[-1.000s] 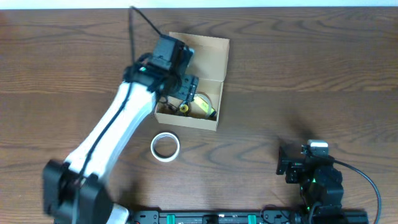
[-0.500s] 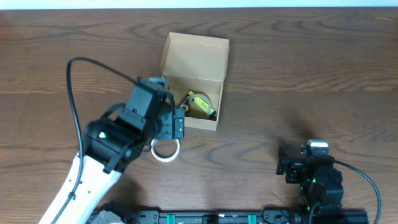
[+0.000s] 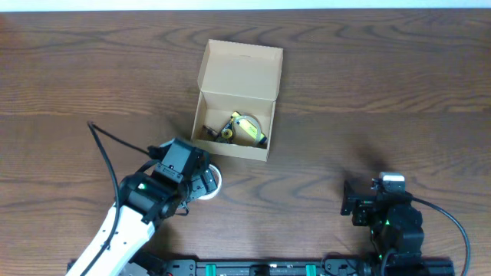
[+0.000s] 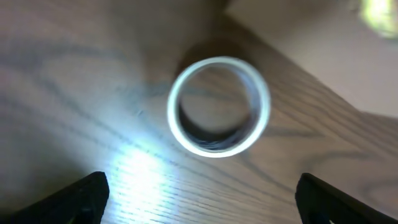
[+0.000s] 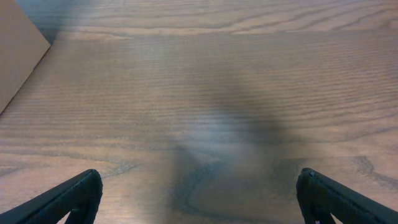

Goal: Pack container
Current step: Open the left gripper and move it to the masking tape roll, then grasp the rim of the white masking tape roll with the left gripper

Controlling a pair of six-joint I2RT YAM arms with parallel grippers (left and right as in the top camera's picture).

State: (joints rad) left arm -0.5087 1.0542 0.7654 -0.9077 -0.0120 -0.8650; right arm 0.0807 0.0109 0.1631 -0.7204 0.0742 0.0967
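Note:
The tan cardboard container [image 3: 218, 147] stands open on the table, its flap lid [image 3: 241, 73] tilted back. A yellow tape item [image 3: 247, 129] lies inside it. A white tape roll [image 3: 212, 181] lies flat on the table just in front of the container, partly hidden by my left arm; the left wrist view shows it whole [image 4: 218, 106]. My left gripper [image 4: 199, 205] is open and empty, held above and just short of the roll. My right gripper [image 5: 199, 202] is open and empty over bare table at the front right [image 3: 360, 205].
The container's corner shows at the top left of the right wrist view [image 5: 17, 53]. A black rail runs along the table's front edge [image 3: 268, 268].
My left arm has drawn back from over the container toward the front, to above the white roll. The container's inside is now uncovered. The right arm has not moved.

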